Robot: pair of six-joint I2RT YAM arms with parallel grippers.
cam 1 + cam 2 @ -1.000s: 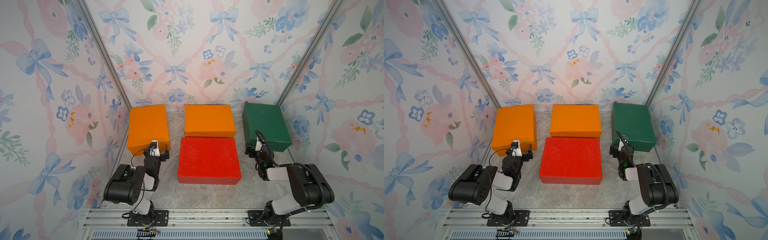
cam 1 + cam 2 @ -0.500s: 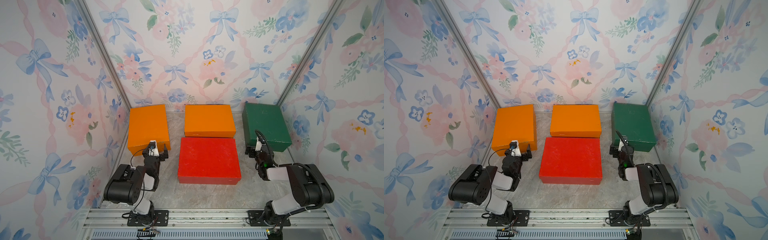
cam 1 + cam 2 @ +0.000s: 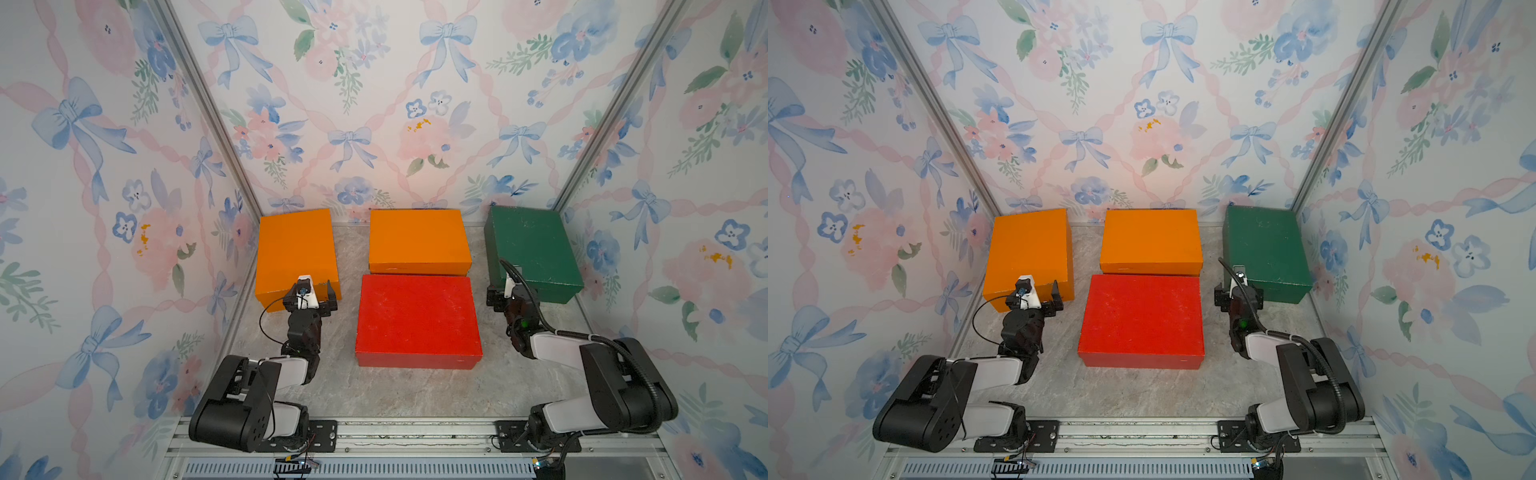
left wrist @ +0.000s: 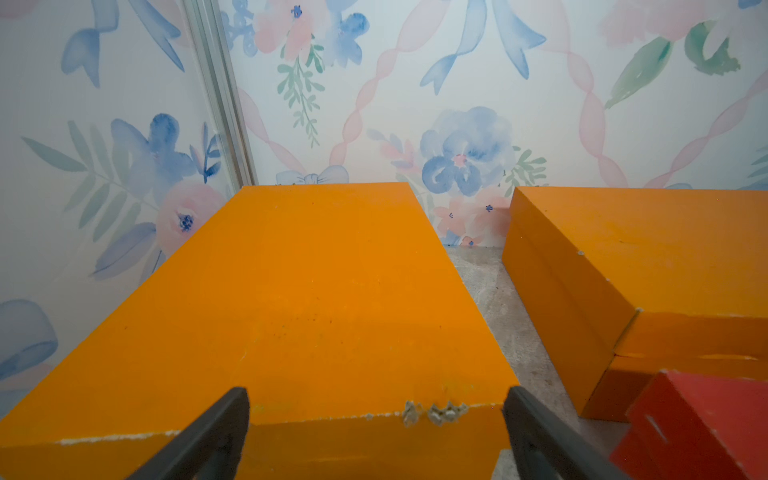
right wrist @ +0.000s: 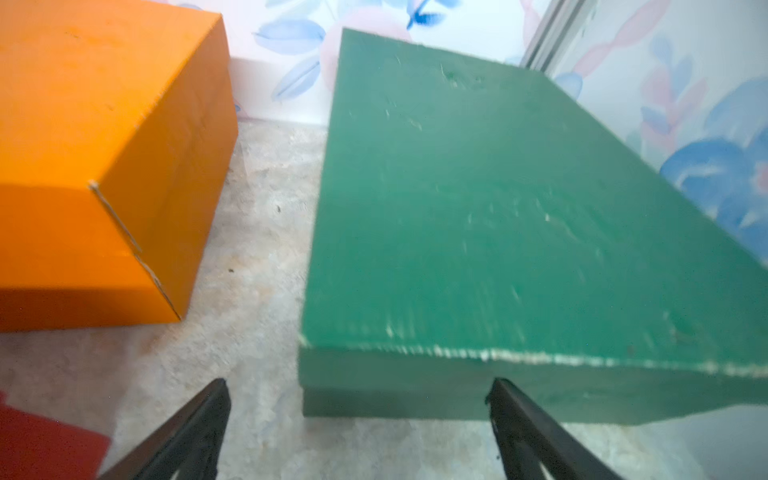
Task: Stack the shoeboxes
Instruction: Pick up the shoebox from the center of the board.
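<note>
Fingers first: your left fingers (image 4: 220, 428) are spread wide and empty, their tips straddling the near top edge of one orange shoebox (image 4: 316, 299). Your right fingers (image 5: 199, 424) are equally spread and empty, one tip before the near face of the green shoebox (image 5: 519, 216), the other over bare desk (image 5: 257, 232). Nothing is stacked yet; all four shoeboxes lie flat on the desk.

Your biggest worry is the red shoebox (image 3: 417, 318), lying between the two pairs of fingers. Anything you carry inward too low could catch its edge and shove it.

Next, the green shoebox ahead of your right fingers looks far wider than their opening. I judge you can only pinch its top rim, and the top half may lift off alone.

The same goes for the orange shoebox at your left fingers. Its far end also sits close to the back wall (image 4: 374, 124), so if you push forward it jams.

The second orange shoebox (image 3: 417, 239), beyond the red one from both pairs, sits just beside it, so dragging either may move both.

Smallest is the chipped edge (image 4: 436, 411) beside the left tip nearer the red shoebox. Crumbling cardboard there could let a pinch slip.
</note>
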